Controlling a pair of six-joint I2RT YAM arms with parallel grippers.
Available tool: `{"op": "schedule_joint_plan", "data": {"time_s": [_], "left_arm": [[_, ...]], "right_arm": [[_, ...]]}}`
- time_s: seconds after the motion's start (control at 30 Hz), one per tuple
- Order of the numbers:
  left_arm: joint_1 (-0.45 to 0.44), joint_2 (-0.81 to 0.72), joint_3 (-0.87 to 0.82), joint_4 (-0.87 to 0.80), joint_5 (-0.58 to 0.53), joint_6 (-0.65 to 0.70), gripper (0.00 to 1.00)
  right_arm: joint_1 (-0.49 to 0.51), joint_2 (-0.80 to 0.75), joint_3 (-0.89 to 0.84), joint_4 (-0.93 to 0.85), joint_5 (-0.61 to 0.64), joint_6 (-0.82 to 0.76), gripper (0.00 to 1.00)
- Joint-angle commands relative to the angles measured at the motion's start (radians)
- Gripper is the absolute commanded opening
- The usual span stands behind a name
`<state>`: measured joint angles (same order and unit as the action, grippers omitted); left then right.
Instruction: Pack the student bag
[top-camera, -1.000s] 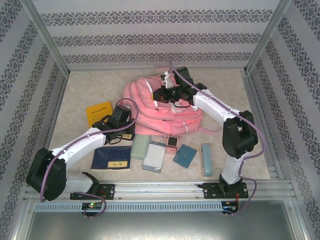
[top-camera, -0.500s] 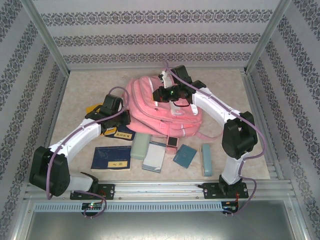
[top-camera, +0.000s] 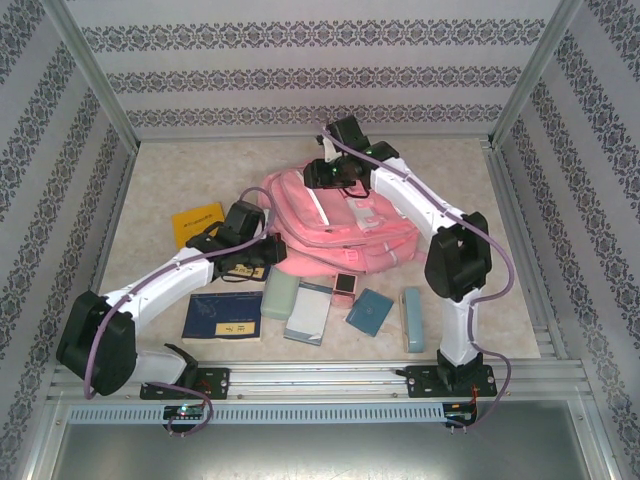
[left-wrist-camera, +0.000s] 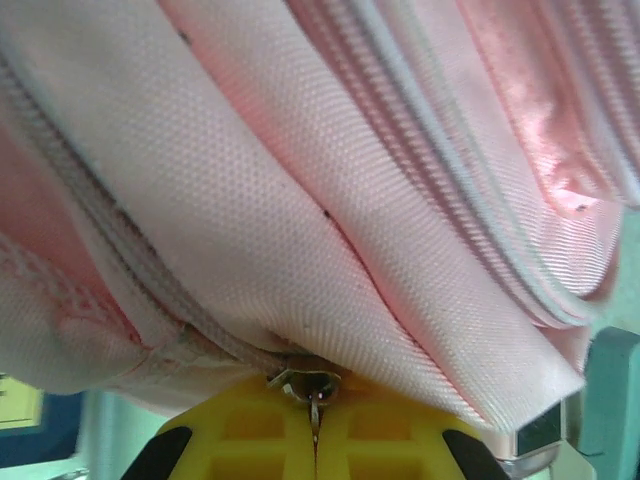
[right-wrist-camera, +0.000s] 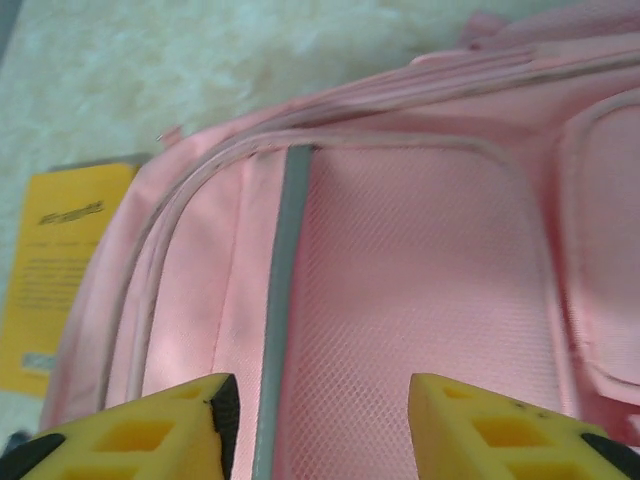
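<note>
Pink student bag (top-camera: 340, 225) lies flat just right of a yellow booklet (top-camera: 198, 222). At its booklet-side edge the left gripper (left-wrist-camera: 315, 435) pinches the metal zipper pull (left-wrist-camera: 306, 383) between closed fingers; the right gripper (right-wrist-camera: 320, 430) hovers above the bag, spread wide and empty.

In the top view the left gripper (top-camera: 258, 250) hides most of a dark blue book (top-camera: 248, 273) and the near-left edge of the bag (top-camera: 340, 230). The label on the blue book (top-camera: 225, 318) is too small to read. In the left wrist view the zip pull (left-wrist-camera: 312, 384) has its lower end hidden between the pressed-together fingers (left-wrist-camera: 250, 430), which the bottom edge cuts off. In the right wrist view the right gripper (right-wrist-camera: 318, 392) has its spread fingers cut off below. The yellow book (right-wrist-camera: 60, 270) has blurred print, and its left side is out of frame.
</note>
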<state>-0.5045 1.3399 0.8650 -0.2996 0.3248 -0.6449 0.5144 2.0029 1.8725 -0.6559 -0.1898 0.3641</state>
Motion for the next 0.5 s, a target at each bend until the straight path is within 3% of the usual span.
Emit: {"op": "schedule_joint_plan", "data": {"time_s": [0.0, 0.13, 0.23, 0.33, 0.47], "left_arm": [[-0.029, -0.002, -0.013, 0.128, 0.027, -0.061, 0.00], [-0.053, 0.032, 0.013, 0.161, 0.023, -0.073, 0.00], [-0.078, 0.095, 0.066, 0.184, 0.027, -0.080, 0.00], [-0.115, 0.171, 0.147, 0.190, 0.025, -0.075, 0.00], [-0.151, 0.247, 0.248, 0.187, 0.013, -0.066, 0.00]], "right_arm": [[0.021, -0.152, -0.087, 0.000, 0.186, 0.029, 0.51], [0.025, -0.334, -0.265, 0.041, 0.284, 0.182, 0.48], [0.022, -0.456, -0.372, 0.033, 0.304, 0.343, 0.40], [0.026, -0.575, -0.497, 0.042, 0.274, 0.485, 0.33], [0.005, -0.720, -0.692, 0.109, 0.197, 0.672, 0.33]]}}
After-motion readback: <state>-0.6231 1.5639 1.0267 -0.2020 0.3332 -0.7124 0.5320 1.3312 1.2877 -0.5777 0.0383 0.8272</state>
